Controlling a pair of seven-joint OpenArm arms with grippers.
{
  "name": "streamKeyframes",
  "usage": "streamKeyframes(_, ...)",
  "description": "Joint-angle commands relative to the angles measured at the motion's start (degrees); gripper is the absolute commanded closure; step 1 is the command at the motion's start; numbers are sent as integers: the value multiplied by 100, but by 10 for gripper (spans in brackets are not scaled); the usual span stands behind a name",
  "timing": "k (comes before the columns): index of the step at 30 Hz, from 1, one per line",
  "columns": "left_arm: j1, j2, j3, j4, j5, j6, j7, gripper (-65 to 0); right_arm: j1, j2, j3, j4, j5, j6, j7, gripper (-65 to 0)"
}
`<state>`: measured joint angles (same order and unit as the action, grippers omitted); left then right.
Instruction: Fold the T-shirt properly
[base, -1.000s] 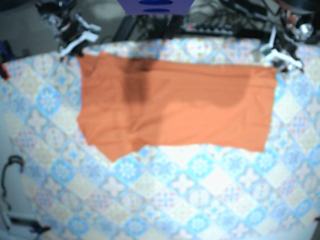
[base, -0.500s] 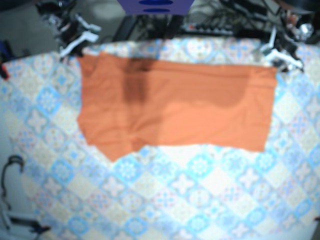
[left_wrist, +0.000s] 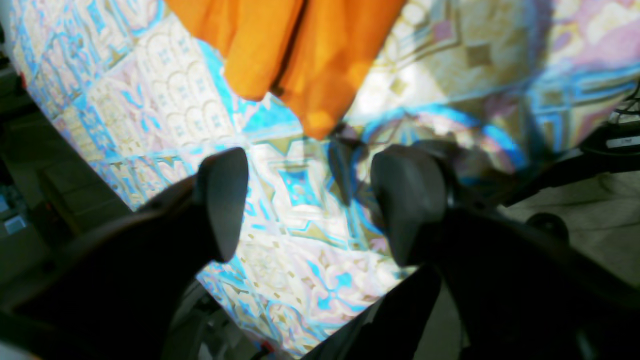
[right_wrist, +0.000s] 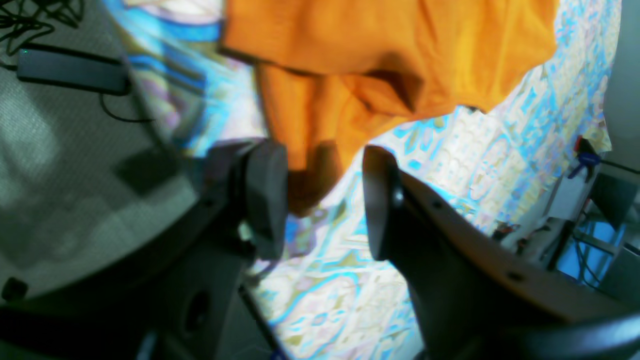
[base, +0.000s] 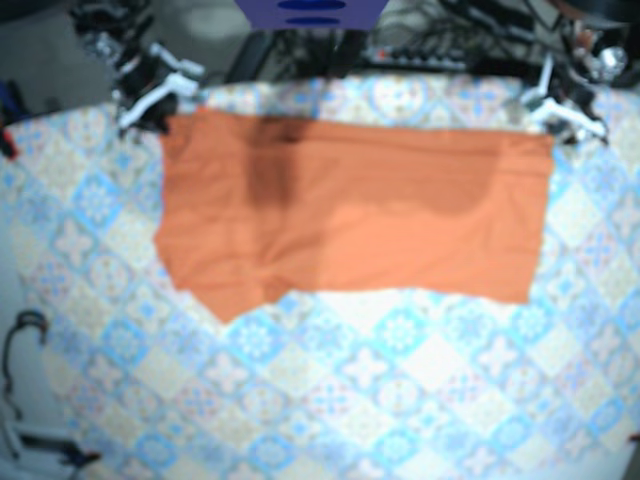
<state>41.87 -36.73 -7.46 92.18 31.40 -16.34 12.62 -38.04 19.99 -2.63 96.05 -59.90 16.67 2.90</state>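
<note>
Overhead and wrist views of a two-arm folding station. The orange T-shirt (base: 350, 210) lies spread flat as a wide band across the far half of the worktop (base: 400, 390), which is covered by a cloth (base: 90, 210) printed with blue and cream tiles; its far edge runs close to the far edge of the worktop, and its near edge dips to a point at the view's lower left; the near half of the cloth carries no garment. The right arm (base: 155, 88) stands at the shirt's far corner on the view's left; the left arm (base: 560, 108) stands at the far corner on the view's right.

Left wrist view: the left jaws are released, their dark fingers (left_wrist: 222, 200) wide apart over the cloth (left_wrist: 300, 235); a folded shirt corner (left_wrist: 305, 55) lies beyond the tips, apart from them.

Right wrist view: the right jaws are likewise released, fingers (right_wrist: 265, 195) parted; a shirt corner (right_wrist: 310, 125) reaches into the gap, just beside one finger; whether it touches cannot be told.
</note>
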Motion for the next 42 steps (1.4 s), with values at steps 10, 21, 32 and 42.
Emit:
streamKeyframes(10,29,-94,-49,52,12,82,-9,-414,-16,54,-14,-124,25,-80,40,-239)
streamKeyframes(21,29,-94,-49,52,12,82,-9,-414,-7,54,-22,-343,25,-80,40,-239)
streamKeyframes(32,29,-85,-49,52,12,82,-9,-414,204,36,-22,-343,25,-80,40,-179)
streamKeyframes(42,20,-76,-49,61,12,82,-9,-414,239,28,-31,-343,25,-80,40,-134)
